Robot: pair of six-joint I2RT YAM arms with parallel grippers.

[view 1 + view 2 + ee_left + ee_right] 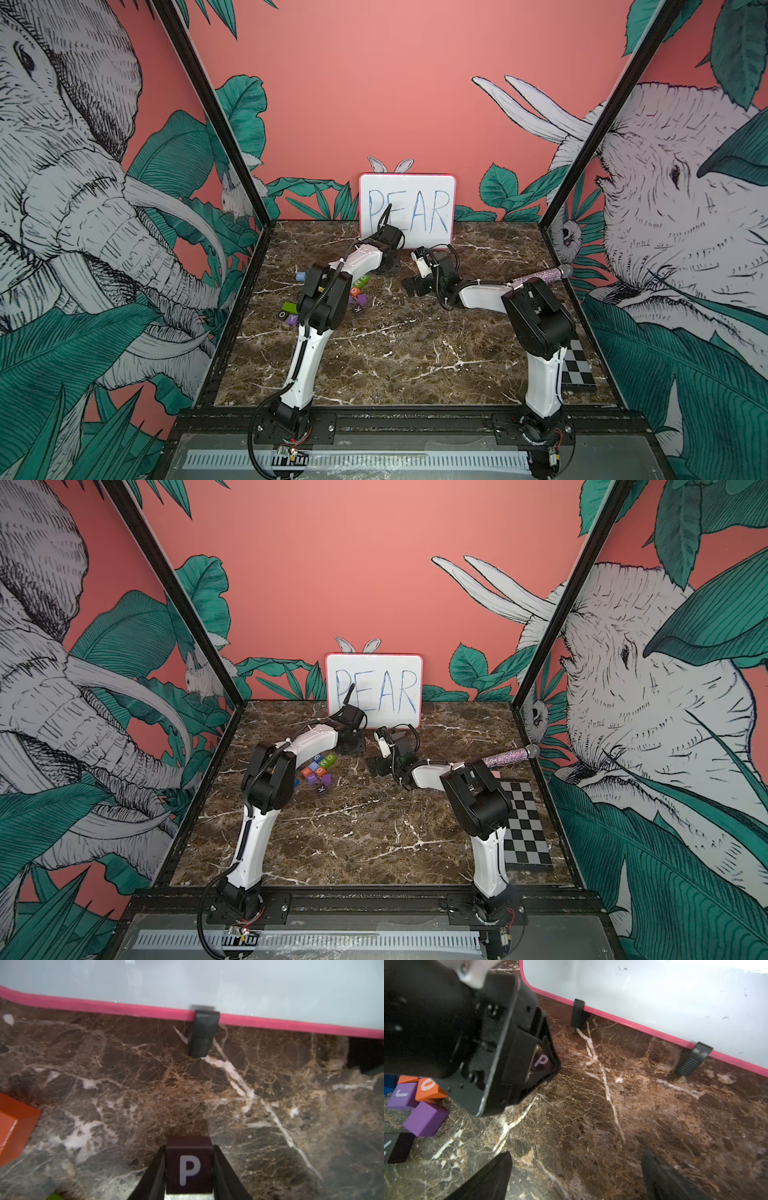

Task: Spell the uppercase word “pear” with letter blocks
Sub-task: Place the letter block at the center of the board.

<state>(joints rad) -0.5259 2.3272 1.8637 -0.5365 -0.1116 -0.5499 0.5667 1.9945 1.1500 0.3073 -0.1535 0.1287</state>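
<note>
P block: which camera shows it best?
Left wrist: the dark brown P block sits close, letter sharp, held in the left gripper. Right wrist glimpses only its lettered face. Both top views: hidden by that gripper.

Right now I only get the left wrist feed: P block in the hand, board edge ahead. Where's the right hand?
Observer: Right hand is open and empty, over the table in front of the whiteboard.
Operator: What's written on it?
Observer: PEAR, in blue marker.
Operator: Other blocks?
Observer: Loose pile on the table's left side; a blue block that looks like the E lies at its left edge.
</note>
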